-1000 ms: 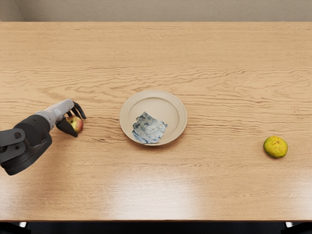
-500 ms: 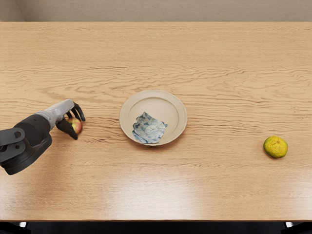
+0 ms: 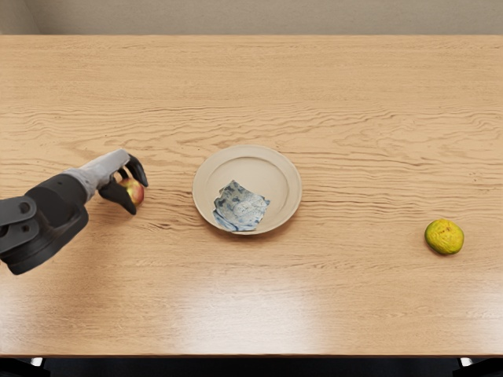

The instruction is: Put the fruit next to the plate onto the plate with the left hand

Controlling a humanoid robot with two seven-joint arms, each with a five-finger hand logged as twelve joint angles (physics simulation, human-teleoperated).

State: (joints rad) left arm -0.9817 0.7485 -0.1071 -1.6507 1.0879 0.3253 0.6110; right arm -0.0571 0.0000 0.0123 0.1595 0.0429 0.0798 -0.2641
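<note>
- Table [image 3: 330, 94]: if the grip were lost on the way across, a round fruit could be expected to roll over the smooth wood. The near edge is visible near the bottom of the view, so it can be seen how much room is left there.
- Left arm [image 3: 43, 224]: only the forearm is shown, entering from the left edge. The right arm is not seen at all.
- Plate [image 3: 259, 166]: its raised rim could be clipped by a low carry, and the plate pushed aside. It is set apart from the fruit, to the right.
- Patterned blue-and-white patch [image 3: 240, 206] in the plate: it cannot be made out whether this is a printed design or a loose scrap. A fruit set on a loose thing might settle unevenly.
- Left hand [image 3: 124, 181]: it is clenched around the apple, with dark fingers [image 3: 140, 169] curled over the top. The hold is judged shallow, so a quick swing could shake the fruit free.
- Yellow-green fruit [image 3: 444, 236]: it is left well apart at the far right and could be mistaken for the target.
- Apple [image 3: 134, 192]: it is held just left of the plate and mostly covered. Whether it is raised off the wood cannot be told.
</note>
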